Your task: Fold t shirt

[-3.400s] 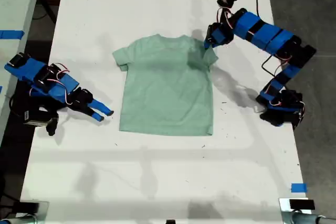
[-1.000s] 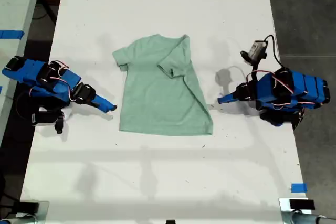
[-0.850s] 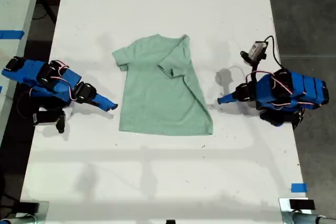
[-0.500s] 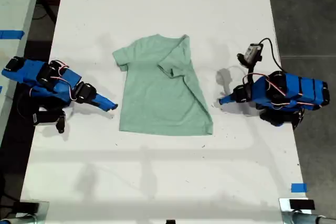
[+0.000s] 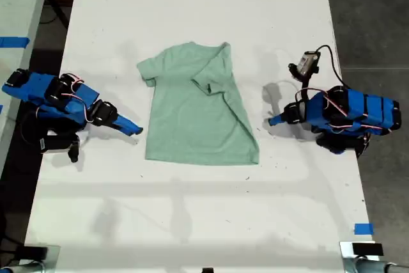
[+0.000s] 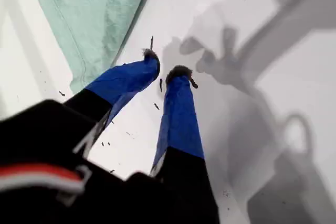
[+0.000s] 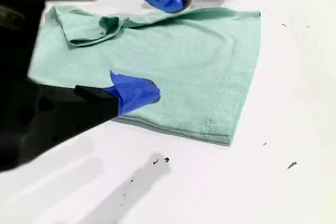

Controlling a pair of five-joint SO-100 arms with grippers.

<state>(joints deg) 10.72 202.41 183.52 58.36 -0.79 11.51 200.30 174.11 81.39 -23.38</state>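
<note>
White tabletop (image 5: 192, 222) lay under you, dark floor (image 5: 370, 4) at the exterior view's right. The t shirt (image 5: 192, 113) sat mid-frame, one sleeve folded inward. Only the wrist views showed you my first claw (image 6: 164, 69) slightly apart and my second claw (image 7: 167, 43) wide apart, both empty.

A white table (image 5: 192, 222) carries the pale mint t shirt (image 5: 192, 119), one sleeve folded inward.

Wide bare desk (image 5: 192, 4) beyond the t shirt (image 5: 192, 110) and in front of it. My first hand (image 5: 273, 120) and second hand (image 5: 133, 131) flank it, each just clear of the cloth.
</note>
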